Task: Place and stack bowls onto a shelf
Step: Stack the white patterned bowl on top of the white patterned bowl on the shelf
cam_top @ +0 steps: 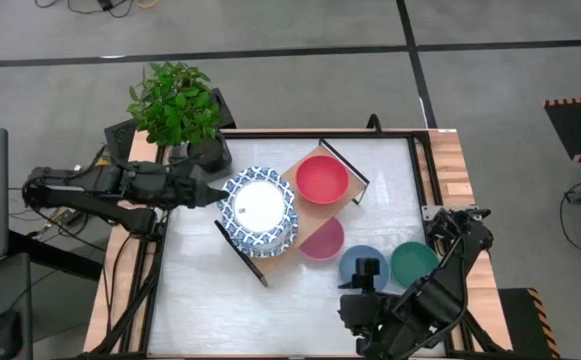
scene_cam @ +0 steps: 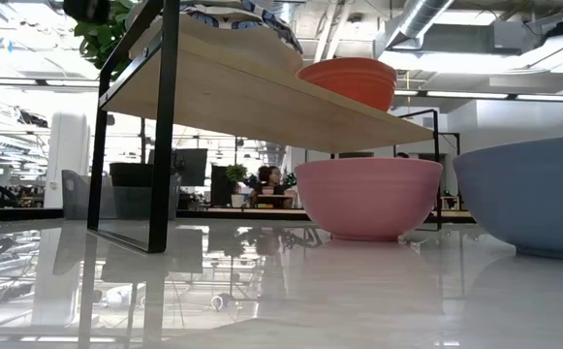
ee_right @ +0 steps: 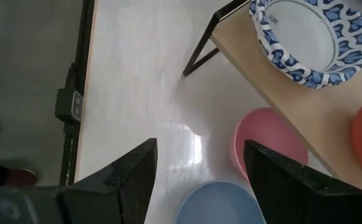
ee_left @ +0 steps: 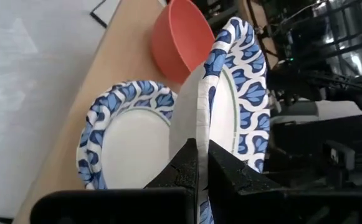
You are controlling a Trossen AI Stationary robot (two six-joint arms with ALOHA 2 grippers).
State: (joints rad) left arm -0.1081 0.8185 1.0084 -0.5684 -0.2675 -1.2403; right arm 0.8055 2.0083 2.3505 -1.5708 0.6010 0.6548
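While the left gripper (ee_left: 199, 171), clamped on a blue-rimmed plate's (ee_left: 233, 93) edge, holds it over the stack (cam_top: 259, 210) at the shelf's (cam_top: 295, 175) left end, stacking seems underway, calling for lowering and release; the right gripper (ee_right: 199, 180) waits spread apart near the table's (cam_top: 210, 300) front right corner.

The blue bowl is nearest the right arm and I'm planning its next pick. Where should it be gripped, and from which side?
Grip the blue bowl by its rim, coming from above. It sits upright and open on the table, so one finger can go inside the wall and one outside. Take the edge facing the right gripper, which is open; the pink bowl and green bowl crowd the other sides.
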